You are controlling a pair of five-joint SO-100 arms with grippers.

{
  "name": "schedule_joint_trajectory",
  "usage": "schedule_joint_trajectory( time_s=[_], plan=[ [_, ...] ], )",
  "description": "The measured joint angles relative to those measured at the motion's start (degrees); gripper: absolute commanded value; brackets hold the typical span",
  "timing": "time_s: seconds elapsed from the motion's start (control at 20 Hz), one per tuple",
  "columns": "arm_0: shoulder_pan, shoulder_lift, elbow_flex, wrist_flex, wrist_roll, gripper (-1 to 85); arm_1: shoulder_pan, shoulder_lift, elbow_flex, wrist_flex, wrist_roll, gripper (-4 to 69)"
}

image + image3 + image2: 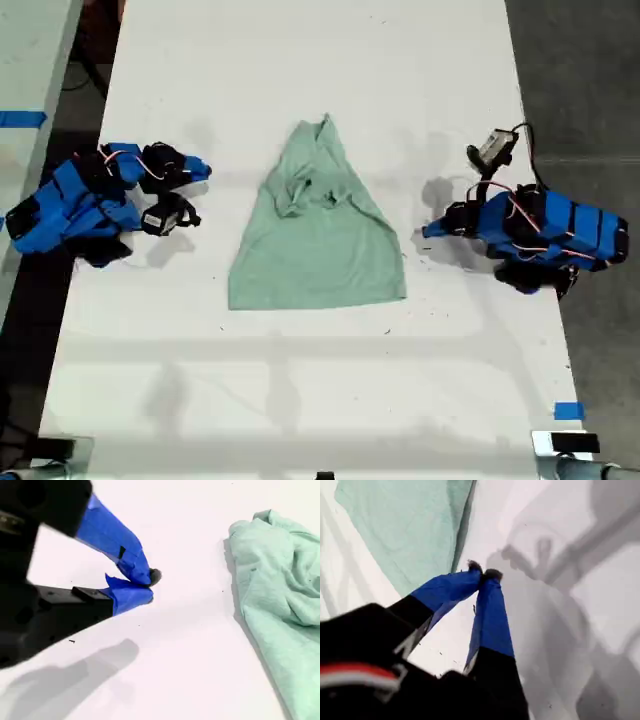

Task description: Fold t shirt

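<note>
The pale mint-green t shirt (318, 235) lies flat on the white table (300, 60), roughly triangular, with its wrinkled narrow end toward the far edge. My first gripper (428, 231) rests at the exterior view's right, just off the shirt's smooth side edge (405, 535). Its blue jaws (484, 572) are shut on nothing. My second gripper (205, 172) sits at the exterior view's left, a short way from the shirt's wrinkled part (280, 560). In the second wrist view its tips (150, 582) meet over bare table, also shut on nothing.
Dark floor borders the table on both sides in the exterior view. Blue tape (568, 410) marks the near corner at the exterior view's right. A second pale surface with blue tape (22, 119) stands at the exterior view's far left.
</note>
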Motion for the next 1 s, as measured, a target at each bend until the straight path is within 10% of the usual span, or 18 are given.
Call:
schedule_joint_trajectory(
  time_s=[0.8,1.0],
  plan=[
    [-0.7,0.0,0.4,0.0,-1.7,-0.2,-4.4,-9.8,-10.3,1.5,8.4,-2.0],
    [-0.9,0.0,0.4,0.0,-1.7,-0.2,-12.2,-40.5,-30.8,0.7,15.0,24.2]
  ],
)
